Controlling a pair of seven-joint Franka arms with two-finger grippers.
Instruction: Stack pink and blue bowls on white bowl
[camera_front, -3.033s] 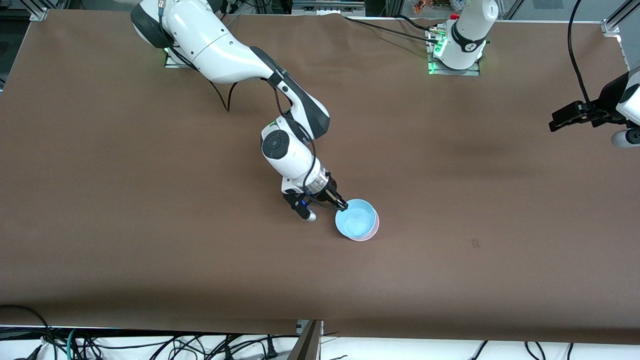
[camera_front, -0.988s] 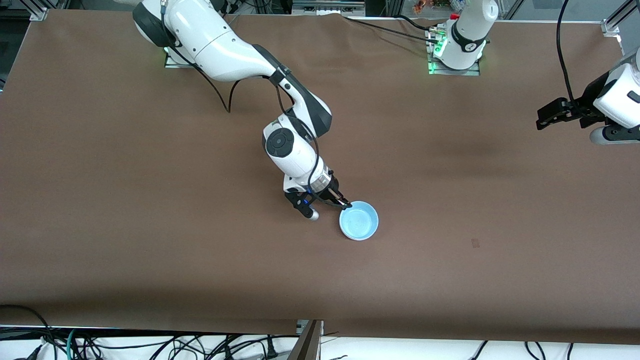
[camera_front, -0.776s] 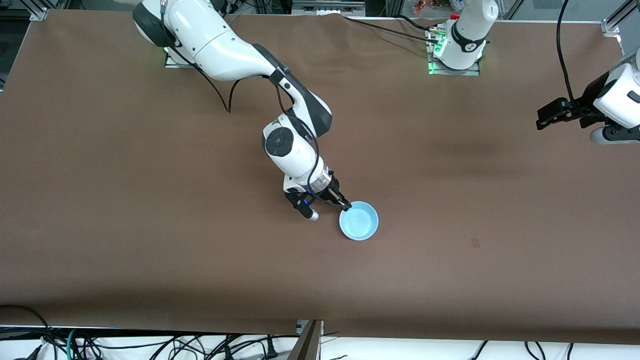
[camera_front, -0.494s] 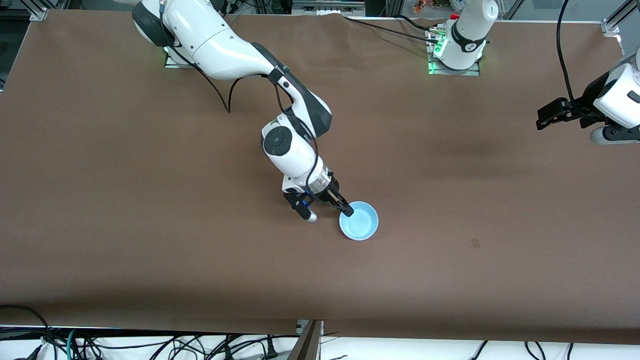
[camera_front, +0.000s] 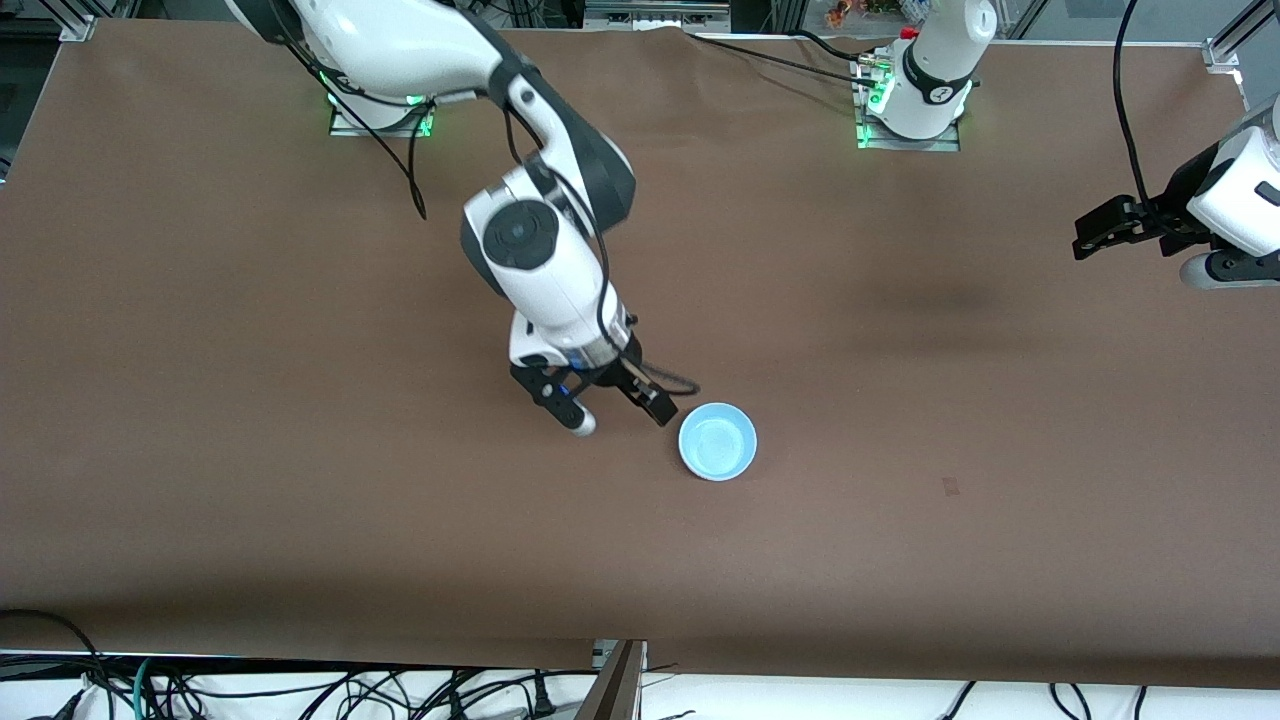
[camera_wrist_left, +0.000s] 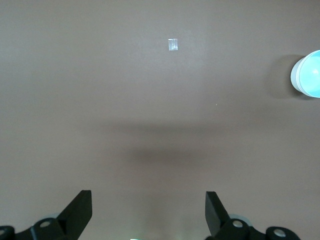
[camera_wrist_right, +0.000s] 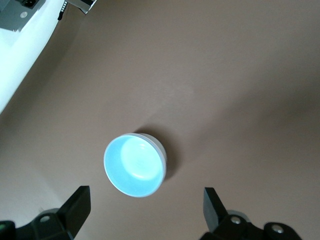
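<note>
On the brown worktop (camera_front: 300, 480), roughly midway between its long edges and near the middle of its length, sits the light blue bowl (camera_front: 717, 442), upright; a white rim peeks out beneath it in the right wrist view, but no pink bowl can be made out. The right gripper (camera_front: 610, 405) hangs well above the bowl, released and empty. The left gripper (camera_front: 1090, 235) waits, spread and empty, high above the worktop, in from its short edge, at the left arm's end.
</note>
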